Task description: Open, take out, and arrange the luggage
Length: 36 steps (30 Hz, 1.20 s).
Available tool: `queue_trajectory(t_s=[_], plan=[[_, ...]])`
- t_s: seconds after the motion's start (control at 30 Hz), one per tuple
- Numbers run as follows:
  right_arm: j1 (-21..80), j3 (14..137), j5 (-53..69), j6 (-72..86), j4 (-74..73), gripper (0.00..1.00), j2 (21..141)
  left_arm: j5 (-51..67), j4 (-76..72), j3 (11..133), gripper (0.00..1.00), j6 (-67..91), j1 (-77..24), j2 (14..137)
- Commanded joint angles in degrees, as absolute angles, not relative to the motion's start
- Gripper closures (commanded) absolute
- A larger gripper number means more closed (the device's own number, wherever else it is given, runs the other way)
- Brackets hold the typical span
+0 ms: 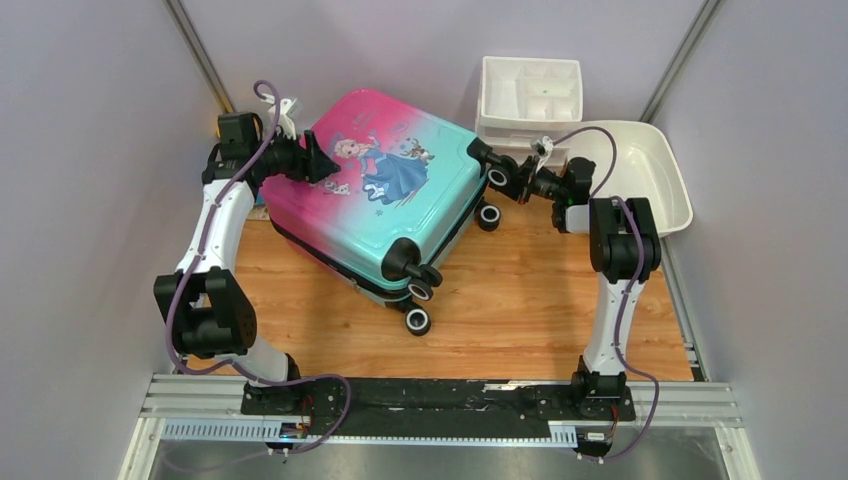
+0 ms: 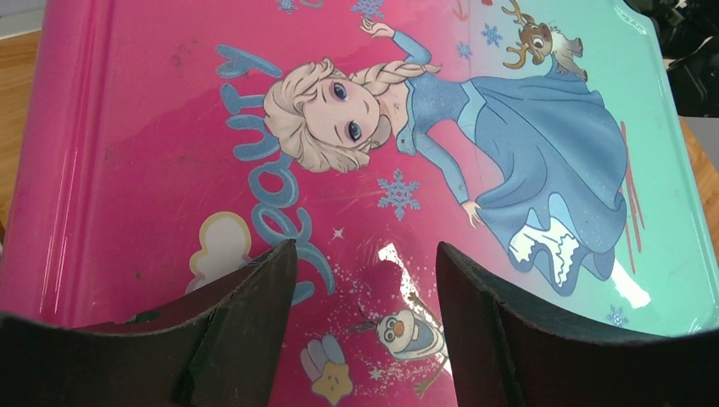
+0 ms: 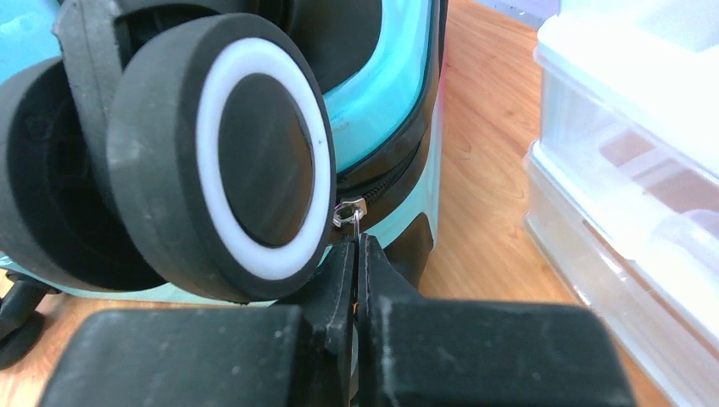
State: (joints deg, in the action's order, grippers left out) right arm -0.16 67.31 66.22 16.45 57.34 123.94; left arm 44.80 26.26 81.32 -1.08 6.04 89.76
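- The tabletop [image 1: 520, 300] is taken up left of centre by the luggage [image 1: 375, 190], laid flat and shut; its stiff, slick, bulky shell is judged poor to pinch, so the zip is better taken
- The left pincer [image 2: 365, 254] is held open over the pink end; contact cannot be told
- The right pincer [image 3: 356, 254] is closed on the zip pull [image 3: 350, 212] beside a wheel [image 3: 246, 161]; the zip's run is hidden

A white plastic drawer organiser [image 1: 530, 95] with open top compartments is set at the far edge of the light wooden tabletop [image 1: 520, 300]. A white oval plastic basin [image 1: 672, 170] is placed just beside it, on its right, near the pale wall [image 1: 770, 110].
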Motion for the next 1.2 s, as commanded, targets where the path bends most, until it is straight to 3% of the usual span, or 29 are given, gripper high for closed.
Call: queue_trajectory(t_s=[0.0,0.13,0.27,0.63,0.8,0.97,1.07,1.17], plan=[[-0.5,74.2,59.8,16.7,63.2,1.00,125.6,36.7,38.4,78.0,0.28,-2.9,6.8,95.3],[0.0,74.3,47.1,14.0,59.8,1.00,125.5,36.7,38.5,78.8,0.28,-3.1,6.8,96.5],[2.9,74.4,43.3,14.9,59.9,1.00,125.7,36.5,38.8,79.6,0.28,-3.4,6.7,97.2],[6.5,77.1,48.2,21.0,62.9,1.00,128.8,37.6,38.4,79.8,0.28,-4.4,6.7,98.0],[7.6,71.5,51.8,22.7,68.5,1.00,125.0,48.3,40.9,86.6,0.11,-10.4,6.2,96.4],[7.6,70.7,52.2,21.2,66.9,1.00,123.9,45.1,62.3,101.8,0.08,-36.3,-6.7,95.2],[7.6,70.9,51.9,20.8,65.8,1.00,123.8,43.2,63.1,99.5,0.06,-39.7,-15.5,90.9],[7.6,71.1,51.4,20.1,65.0,1.00,123.5,36.7,57.4,97.0,0.13,-35.0,-24.0,88.9]])
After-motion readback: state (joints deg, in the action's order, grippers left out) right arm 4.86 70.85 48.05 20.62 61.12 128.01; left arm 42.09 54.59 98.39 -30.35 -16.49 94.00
